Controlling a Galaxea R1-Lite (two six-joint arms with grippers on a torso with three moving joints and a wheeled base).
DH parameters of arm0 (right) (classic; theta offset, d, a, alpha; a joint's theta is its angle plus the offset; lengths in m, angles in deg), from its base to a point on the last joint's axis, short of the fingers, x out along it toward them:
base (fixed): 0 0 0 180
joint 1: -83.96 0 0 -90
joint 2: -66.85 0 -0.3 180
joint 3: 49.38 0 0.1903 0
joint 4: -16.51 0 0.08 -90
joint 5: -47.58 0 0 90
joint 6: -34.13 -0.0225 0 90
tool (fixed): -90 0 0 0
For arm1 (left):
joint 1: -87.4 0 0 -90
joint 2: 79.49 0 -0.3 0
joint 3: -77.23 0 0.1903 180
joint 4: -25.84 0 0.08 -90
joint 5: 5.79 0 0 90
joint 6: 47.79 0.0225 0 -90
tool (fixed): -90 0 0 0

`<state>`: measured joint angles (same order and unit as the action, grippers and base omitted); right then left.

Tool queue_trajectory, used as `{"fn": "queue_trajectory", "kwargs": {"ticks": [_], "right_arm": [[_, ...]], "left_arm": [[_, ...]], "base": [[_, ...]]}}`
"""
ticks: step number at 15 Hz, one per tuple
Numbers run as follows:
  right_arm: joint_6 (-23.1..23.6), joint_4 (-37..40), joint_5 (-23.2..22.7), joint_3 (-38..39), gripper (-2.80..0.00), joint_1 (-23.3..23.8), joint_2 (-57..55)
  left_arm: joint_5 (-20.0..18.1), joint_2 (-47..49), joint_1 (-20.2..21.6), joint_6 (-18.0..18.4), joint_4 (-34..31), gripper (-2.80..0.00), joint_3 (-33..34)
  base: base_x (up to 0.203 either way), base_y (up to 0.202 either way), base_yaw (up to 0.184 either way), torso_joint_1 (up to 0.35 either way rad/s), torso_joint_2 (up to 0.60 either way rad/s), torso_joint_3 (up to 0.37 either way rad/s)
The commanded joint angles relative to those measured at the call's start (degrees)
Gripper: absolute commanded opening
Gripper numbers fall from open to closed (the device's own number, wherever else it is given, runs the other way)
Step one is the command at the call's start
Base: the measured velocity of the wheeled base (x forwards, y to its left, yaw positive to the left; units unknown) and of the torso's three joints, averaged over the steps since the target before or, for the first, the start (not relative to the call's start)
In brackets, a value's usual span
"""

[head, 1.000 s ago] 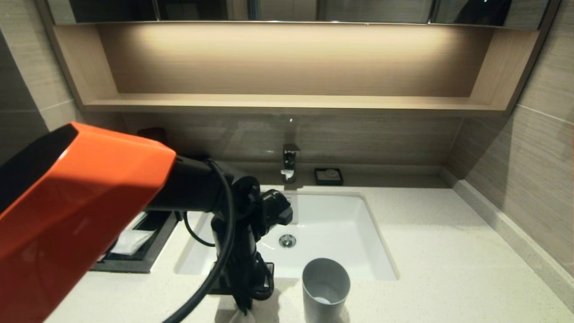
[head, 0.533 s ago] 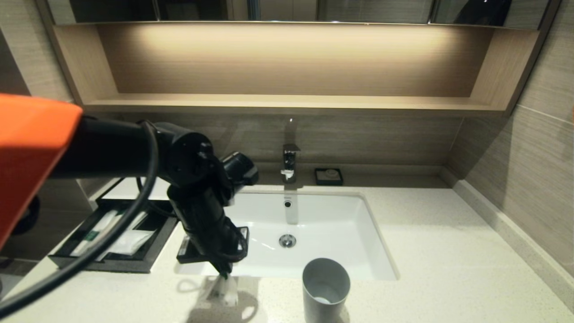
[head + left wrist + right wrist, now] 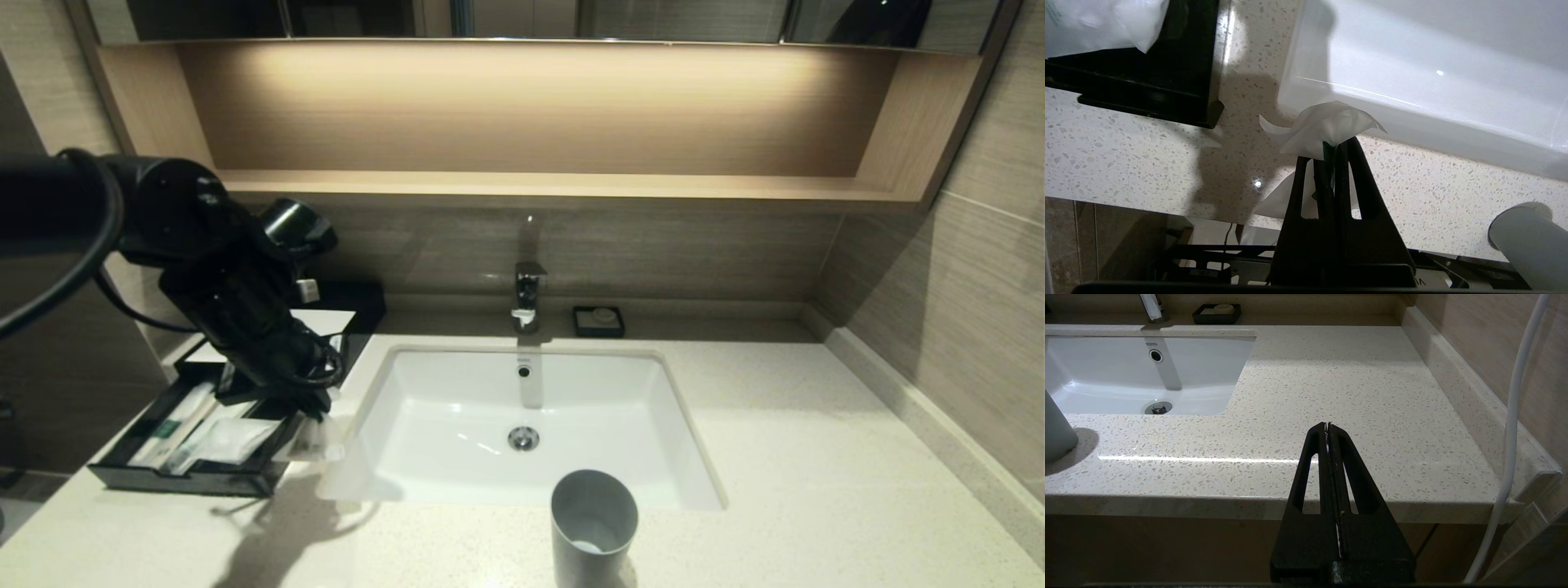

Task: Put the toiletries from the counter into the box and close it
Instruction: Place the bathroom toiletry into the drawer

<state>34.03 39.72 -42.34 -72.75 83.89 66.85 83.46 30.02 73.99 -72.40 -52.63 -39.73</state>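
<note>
My left gripper [image 3: 317,412] [image 3: 1331,143] is shut on a small translucent sachet [image 3: 314,441] [image 3: 1327,124] with a green patch at the pinch. It hangs above the counter [image 3: 775,457], just off the right front corner of the black box [image 3: 196,478] [image 3: 1167,94], beside the basin [image 3: 571,408]. The box's drawer stands pulled out. In it lie a long pale stick with a green label [image 3: 173,426] and another sachet [image 3: 233,438] [image 3: 1098,24]. My right gripper [image 3: 1327,426] is shut and empty, at the counter's front edge on the right, outside the head view.
A grey tumbler [image 3: 593,527] [image 3: 1527,241] stands in front of the basin. The tap [image 3: 527,298] and a small black soap dish [image 3: 598,321] [image 3: 1216,312] sit at the back. A wall ledge [image 3: 1474,400] bounds the counter's right side.
My left arm has swung left from in front of the basin to the drawer's right front corner, lifting the sachet off the counter and carrying it along. The drawer's contents have come into view.
</note>
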Motion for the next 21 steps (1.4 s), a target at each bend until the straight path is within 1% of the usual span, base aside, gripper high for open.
{"fn": "queue_trajectory", "kwargs": {"ticks": [1, 6, 8, 10, 15, 17, 19, 21], "right_arm": [[0.0, 0.0, 0.0, 0.1, -2.8, 0.0, 0.0], [0.0, 0.0, 0.0, 0.1, -2.8, 0.0, 0.0], [0.0, 0.0, 0.0, 0.0, -2.8, 0.0, 0.1], [0.0, 0.0, 0.0, 0.1, -2.8, 0.0, 0.0], [0.0, 0.0, 0.0, 0.1, -2.8, 0.0, 0.0], [0.0, 0.0, 0.0, 0.1, -2.8, 0.0, 0.0], [0.0, 0.0, 0.0, 0.1, -2.8, 0.0, 0.0], [0.0, 0.0, 0.0, 0.1, -2.8, 0.0, 0.0]], "left_arm": [[0.0, 0.2, 3.0, 0.2, -0.3, -2.8, -1.2], [0.3, 2.3, 8.5, 0.1, -0.1, -2.8, -6.4], [0.4, 3.5, 10.3, 0.5, -0.1, -2.8, -7.3], [0.4, 4.7, 12.1, 3.3, -0.1, -2.8, -7.2], [0.4, 8.0, 16.1, 6.7, 0.2, -2.8, -7.3], [0.4, 9.1, 17.8, 9.2, 0.9, -2.8, -7.3], [0.3, 9.7, 19.0, 12.2, 0.9, -2.8, -7.3], [0.3, 10.4, 19.1, 13.9, 0.9, -2.8, -7.2]], "base": [[0.0, 0.0, 0.0, 0.0, 0.0, 0.0], [0.0, 0.0, 0.0, 0.0, 0.0, 0.0], [0.0, 0.0, 0.0, 0.0, 0.0, 0.0], [0.0, 0.0, 0.0, 0.0, 0.0, 0.0], [0.0, 0.0, 0.0, 0.0, 0.0, 0.0], [0.0, 0.0, 0.0, 0.0, 0.0, 0.0], [0.0, 0.0, 0.0, 0.0, 0.0, 0.0], [0.0, 0.0, 0.0, 0.0, 0.0, 0.0]]}}
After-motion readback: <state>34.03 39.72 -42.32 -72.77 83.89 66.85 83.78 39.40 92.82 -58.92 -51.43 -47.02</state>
